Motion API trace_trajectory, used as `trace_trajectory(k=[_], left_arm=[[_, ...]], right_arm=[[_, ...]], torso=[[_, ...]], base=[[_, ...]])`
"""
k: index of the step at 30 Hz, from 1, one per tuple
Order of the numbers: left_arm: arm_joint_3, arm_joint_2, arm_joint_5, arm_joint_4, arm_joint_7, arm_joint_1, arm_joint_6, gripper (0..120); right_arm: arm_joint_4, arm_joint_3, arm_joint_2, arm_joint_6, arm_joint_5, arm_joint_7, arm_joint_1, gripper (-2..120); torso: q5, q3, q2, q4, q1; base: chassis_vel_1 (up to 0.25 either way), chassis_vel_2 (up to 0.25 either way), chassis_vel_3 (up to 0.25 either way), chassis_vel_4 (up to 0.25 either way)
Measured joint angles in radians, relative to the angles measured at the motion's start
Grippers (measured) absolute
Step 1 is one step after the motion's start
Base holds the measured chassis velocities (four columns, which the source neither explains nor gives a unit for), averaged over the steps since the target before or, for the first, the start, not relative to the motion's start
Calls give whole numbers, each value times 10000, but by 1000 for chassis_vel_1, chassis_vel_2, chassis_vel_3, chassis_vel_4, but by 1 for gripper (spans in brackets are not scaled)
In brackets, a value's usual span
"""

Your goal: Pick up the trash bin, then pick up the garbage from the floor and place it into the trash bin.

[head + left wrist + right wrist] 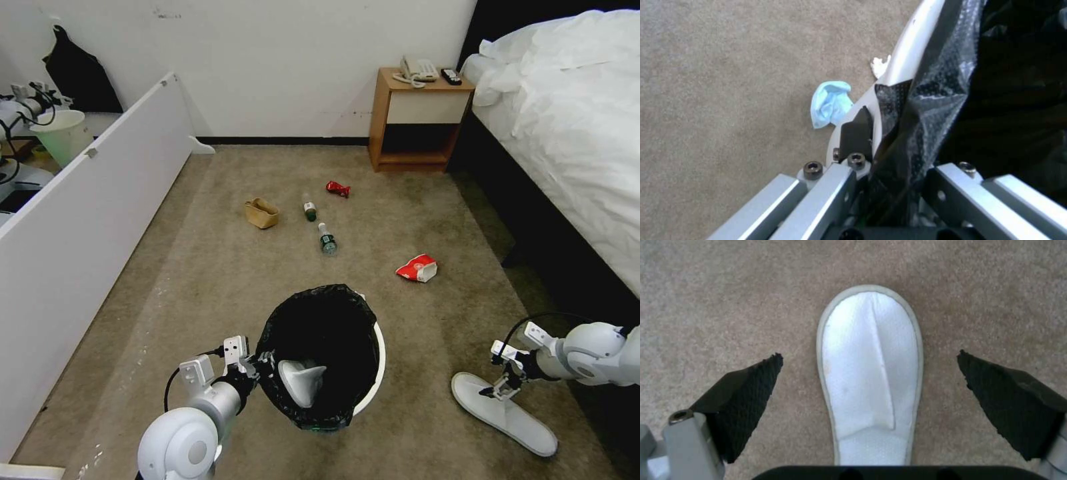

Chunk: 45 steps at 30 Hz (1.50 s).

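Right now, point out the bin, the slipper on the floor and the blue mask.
bin (379, 360), head view, bare white rim on its right side.
slipper (867, 373), right wrist view, middle of its upper.
mask (830, 104), left wrist view, centre of the crumpled fabric.

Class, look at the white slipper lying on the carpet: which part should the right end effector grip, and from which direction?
Probably from straight above, closing across the slipper at its narrow width. It lies flat, and the open right end effector already straddles it, one pad on each long side.
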Motion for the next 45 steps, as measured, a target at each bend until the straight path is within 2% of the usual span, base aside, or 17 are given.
trace_trajectory(k=[12, 31, 45], left_arm=[[12, 12, -2, 136, 23, -39, -12, 2], [-47, 51, -30, 269, 84, -54, -69, 2], [-39, 54, -49, 285, 84, -64, -73, 2]], right_arm=[[-282, 377, 12, 17, 30, -37, -516, 100], [-878, 1237, -512, 51, -13, -184, -1582, 100], [-1027, 1381, -263, 72, -225, -341, -1730, 100]], torso=[[-2, 0, 0, -1, 0], [-2, 0, 0, 0, 0], [-2, 0, 0, -2, 0]], base=[[0, 0, 0, 0], [0, 0, 0, 0], [0, 0, 0, 0]])
